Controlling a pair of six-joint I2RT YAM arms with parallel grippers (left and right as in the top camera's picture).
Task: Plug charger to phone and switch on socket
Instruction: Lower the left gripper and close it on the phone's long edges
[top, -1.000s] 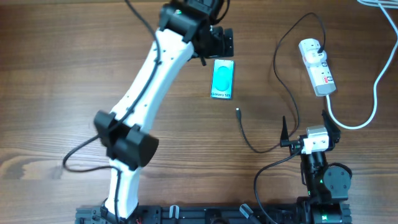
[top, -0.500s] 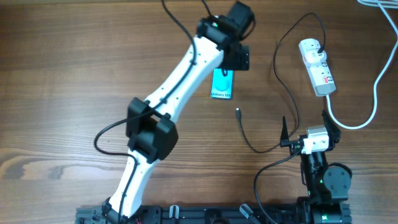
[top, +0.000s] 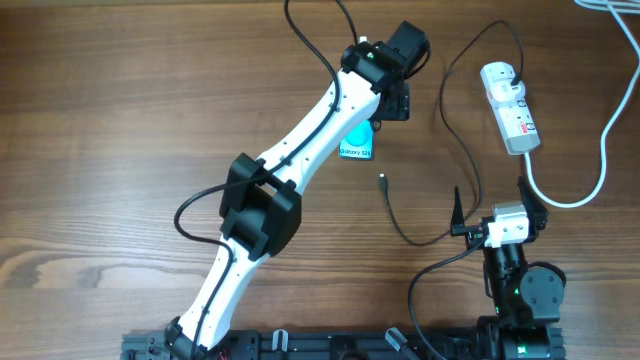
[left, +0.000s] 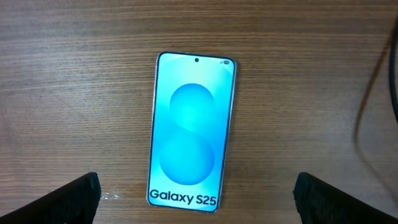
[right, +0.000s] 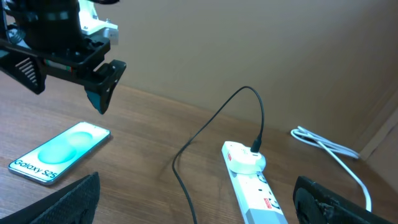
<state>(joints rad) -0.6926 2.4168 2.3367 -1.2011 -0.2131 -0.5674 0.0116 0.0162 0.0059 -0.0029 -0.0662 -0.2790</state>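
Observation:
The phone lies flat mid-table, teal screen up, its far end hidden under my left arm. In the left wrist view the phone lies below and between the spread fingers of my left gripper, which is open and empty. In the overhead view the left gripper hangs over the phone's far right corner. The charger's plug tip lies loose on the wood, right of the phone's near end. Its black cable loops to the white plug in the socket. My right gripper is open and empty, near the front right.
The socket's thick white cord curves along the right edge of the table. In the right wrist view the socket, the black cable, the phone and the left gripper all show on brown wood.
My left arm has swung right, from the phone's far left corner to over its far right corner, covering more of the phone. The right arm, phone and cable have not moved.

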